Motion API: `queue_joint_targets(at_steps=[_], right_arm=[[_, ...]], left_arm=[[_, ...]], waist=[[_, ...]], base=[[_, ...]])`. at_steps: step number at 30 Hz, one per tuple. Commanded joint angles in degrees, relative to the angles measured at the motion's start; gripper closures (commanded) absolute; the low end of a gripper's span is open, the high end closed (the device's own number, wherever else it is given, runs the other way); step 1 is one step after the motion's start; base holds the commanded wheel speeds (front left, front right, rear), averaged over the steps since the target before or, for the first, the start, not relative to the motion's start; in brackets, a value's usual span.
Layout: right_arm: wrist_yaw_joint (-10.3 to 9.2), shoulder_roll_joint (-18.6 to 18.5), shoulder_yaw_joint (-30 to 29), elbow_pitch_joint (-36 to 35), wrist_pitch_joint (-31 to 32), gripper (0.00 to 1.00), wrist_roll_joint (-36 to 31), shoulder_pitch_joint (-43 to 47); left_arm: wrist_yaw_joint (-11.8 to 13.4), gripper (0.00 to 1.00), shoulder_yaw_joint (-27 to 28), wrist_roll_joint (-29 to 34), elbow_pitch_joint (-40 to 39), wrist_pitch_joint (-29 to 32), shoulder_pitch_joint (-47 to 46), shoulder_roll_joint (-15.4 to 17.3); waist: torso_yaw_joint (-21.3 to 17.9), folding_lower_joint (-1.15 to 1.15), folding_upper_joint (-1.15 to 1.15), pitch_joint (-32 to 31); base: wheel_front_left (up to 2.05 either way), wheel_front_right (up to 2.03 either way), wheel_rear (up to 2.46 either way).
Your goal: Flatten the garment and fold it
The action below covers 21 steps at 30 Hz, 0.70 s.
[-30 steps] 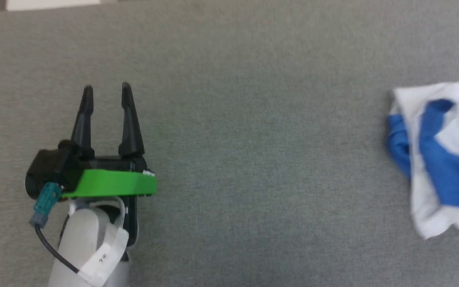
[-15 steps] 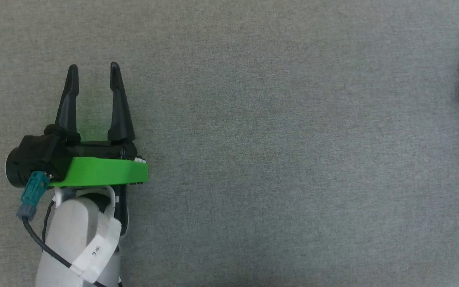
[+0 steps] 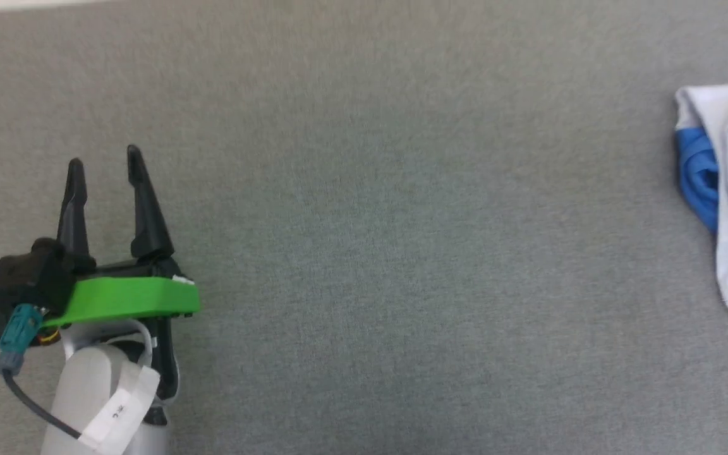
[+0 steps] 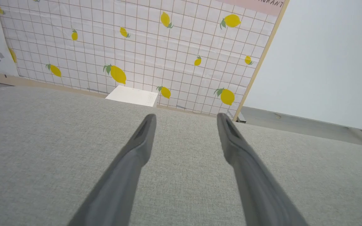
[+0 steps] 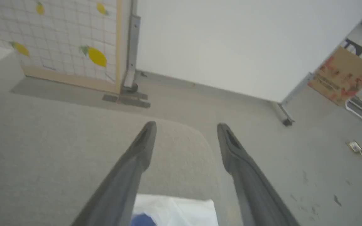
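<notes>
The garment (image 3: pixel 727 189), white with royal-blue parts, lies crumpled at the right edge of the head view on the grey fabric surface (image 3: pixel 402 221). My left gripper (image 3: pixel 103 163) stands open at the lower left, far from it, with nothing between its fingers (image 4: pixel 137 150). The left wrist view shows that same left gripper (image 4: pixel 185 118) over bare grey fabric. In the right wrist view my right gripper (image 5: pixel 185 125) is open above the surface's rounded corner, and a white and blue bit of the garment (image 5: pixel 174 210) lies below, between the finger bases, not gripped.
A lemon-patterned tiled panel (image 4: pixel 137 47) and a small white block (image 4: pixel 132 95) stand beyond the surface's far edge. The grey floor (image 5: pixel 278 157), a white wall, a brown paper bag (image 5: pixel 341 75) and a cable lie past the right corner.
The head camera has swung, so the garment slid out to the right edge and partly back. The left gripper stays open.
</notes>
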Motion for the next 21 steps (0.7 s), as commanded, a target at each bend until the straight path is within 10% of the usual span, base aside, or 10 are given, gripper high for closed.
queue_joint_targets(at_steps=[1, 14, 21], right_arm=[[-0.1, 2.69, 0.07, -2.36, -1.45, 0.0, -0.01, -0.23], [-0.1, 30.6, -10.61, -16.92, -14.36, 0.0, -9.86, 14.86], [-0.1, 39.27, -13.13, -19.87, -16.58, 0.0, -15.0, 25.71]], left_arm=[[0.31, 0.0, 0.49, -1.17, 0.32, -0.31, 0.61, 0.13], [0.91, 0.0, 0.43, -1.35, 3.49, -1.52, 3.52, -0.57], [1.17, 0.0, -2.84, 1.56, 7.48, -1.9, 5.2, -0.94]], waist=[[-0.5, 0.0, 0.0, -7.67], [3.53, 0.0, 0.0, -18.19], [4.81, 0.0, 0.0, -20.71]], base=[[0.0, 0.0, 0.0], [0.0, 0.0, 0.0], [0.0, 0.0, 0.0]])
